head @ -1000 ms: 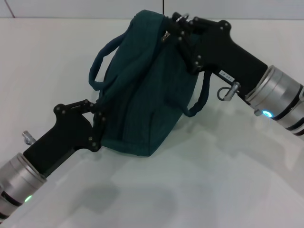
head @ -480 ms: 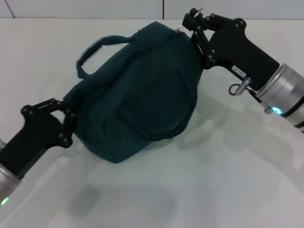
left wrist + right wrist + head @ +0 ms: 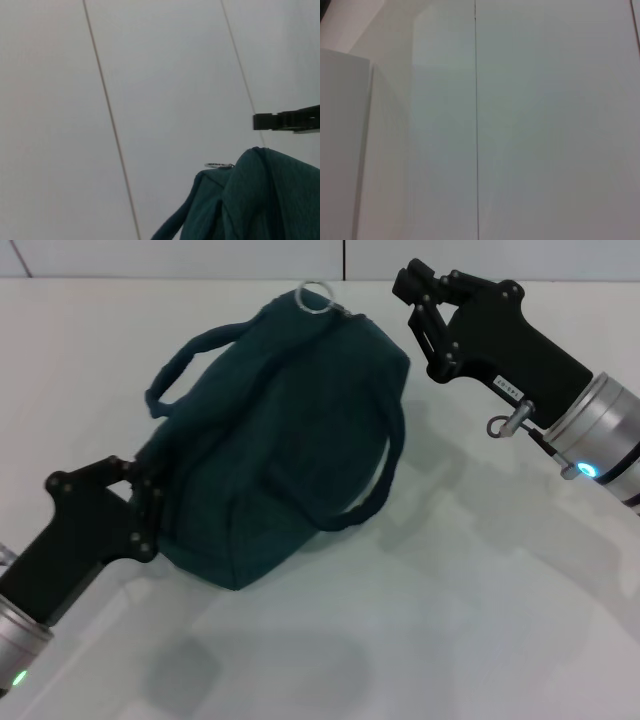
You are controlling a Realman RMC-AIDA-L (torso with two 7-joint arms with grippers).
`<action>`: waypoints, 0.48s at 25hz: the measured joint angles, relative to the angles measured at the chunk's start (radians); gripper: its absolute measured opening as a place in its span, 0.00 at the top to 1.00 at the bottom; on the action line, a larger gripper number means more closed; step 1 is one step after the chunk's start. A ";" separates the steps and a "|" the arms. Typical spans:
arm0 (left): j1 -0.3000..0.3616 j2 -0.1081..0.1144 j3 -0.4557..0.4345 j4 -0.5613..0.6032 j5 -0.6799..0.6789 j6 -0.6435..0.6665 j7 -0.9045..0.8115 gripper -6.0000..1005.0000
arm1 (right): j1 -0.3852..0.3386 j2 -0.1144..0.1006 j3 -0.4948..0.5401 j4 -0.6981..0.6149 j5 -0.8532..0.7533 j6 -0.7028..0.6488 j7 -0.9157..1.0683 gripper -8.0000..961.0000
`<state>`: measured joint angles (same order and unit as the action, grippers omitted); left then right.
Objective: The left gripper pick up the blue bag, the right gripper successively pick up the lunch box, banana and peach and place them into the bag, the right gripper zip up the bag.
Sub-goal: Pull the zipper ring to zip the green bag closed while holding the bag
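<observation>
meanwhile the left hand (image 3: 150,502) gripped the blue bag (image 3: 275,430) on the counter (image 3: 420,620), while the right hand (image 3: 408,282) hovered just beside it, fingers together, holding nothing.

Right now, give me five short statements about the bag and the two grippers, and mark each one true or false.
1. The blue bag lies on the white table. True.
2. The right gripper grips the metal ring. False: it is apart from the ring and the bag.
3. The left gripper is at the bag's near end. True.
4. A banana lies beside the bag. False: no fruit is in view.
5. A handle drapes over the bag's side. True.
</observation>
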<state>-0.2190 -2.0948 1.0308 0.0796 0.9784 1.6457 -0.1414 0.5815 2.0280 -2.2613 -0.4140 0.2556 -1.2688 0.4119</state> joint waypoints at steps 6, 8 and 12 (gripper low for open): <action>-0.030 0.000 -0.006 -0.038 -0.002 0.064 -0.075 0.87 | 0.002 0.000 0.008 0.009 0.001 0.003 0.001 0.91; -0.025 0.000 -0.007 -0.039 -0.015 0.105 -0.095 0.81 | -0.001 0.000 0.015 0.011 0.001 0.004 0.001 0.91; -0.012 0.008 -0.007 -0.024 -0.065 0.194 -0.239 0.69 | -0.015 0.000 0.034 0.009 0.001 -0.005 0.012 0.91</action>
<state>-0.2313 -2.0872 1.0240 0.0560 0.9138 1.8395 -0.3806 0.5663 2.0275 -2.2275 -0.4051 0.2569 -1.2733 0.4237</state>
